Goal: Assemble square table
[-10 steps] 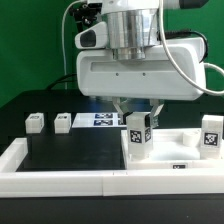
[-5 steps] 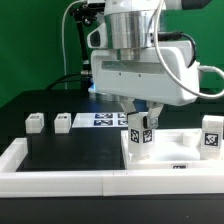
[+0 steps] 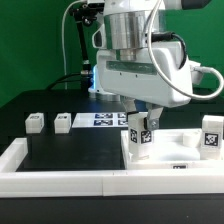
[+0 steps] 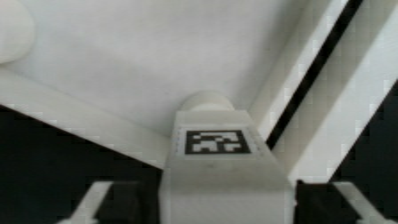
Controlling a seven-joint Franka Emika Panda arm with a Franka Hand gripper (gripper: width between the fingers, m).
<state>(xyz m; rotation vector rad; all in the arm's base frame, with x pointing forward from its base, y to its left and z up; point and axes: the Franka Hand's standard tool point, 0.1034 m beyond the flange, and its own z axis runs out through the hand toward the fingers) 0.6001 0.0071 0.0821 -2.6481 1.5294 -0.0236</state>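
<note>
gripper: gripper (image 3: 139, 117) stays at the same height around one leg; jaws spread
fingers: fingers (image 4: 93, 207) show in the wrist view on either side of the leg, a dark gap on each side, so probably no contact, though the frame is blurry
leg: leg (image 3: 138, 133) sits between the jaws, lower end on the table top
leg axis: long axis vertical, upright, no tilt visible
leg facing: one tagged face toward the exterior camera; another tag (image 4: 217, 141) faces the wrist camera
leg shape: short, chunky, squarish block, end looks rounded in the wrist view; smooth white plastic
table top: table top (image 3: 175, 150) lies flat below the jaws and runs off to the exterior view's right of them; broad white plastic slab, matte
second leg: second leg (image 3: 210, 136) stands upright on the top, well apart from the jaws on the exterior view's right, tag toward the camera
loose legs: two loose legs (image 3: 36, 122) (image 3: 63, 122) well apart from the jaws on the exterior view's left, resting on the black surface (image 3: 70, 150), near each other, not touching
marker board: marker board (image 3: 100, 120) lies flat, just to the exterior view's left of the jaws, thin white sheet with printed tags
rim bar: rim bar (image 3: 60, 183) is long, white and straight, in front of the jaws along the surface edge
</note>
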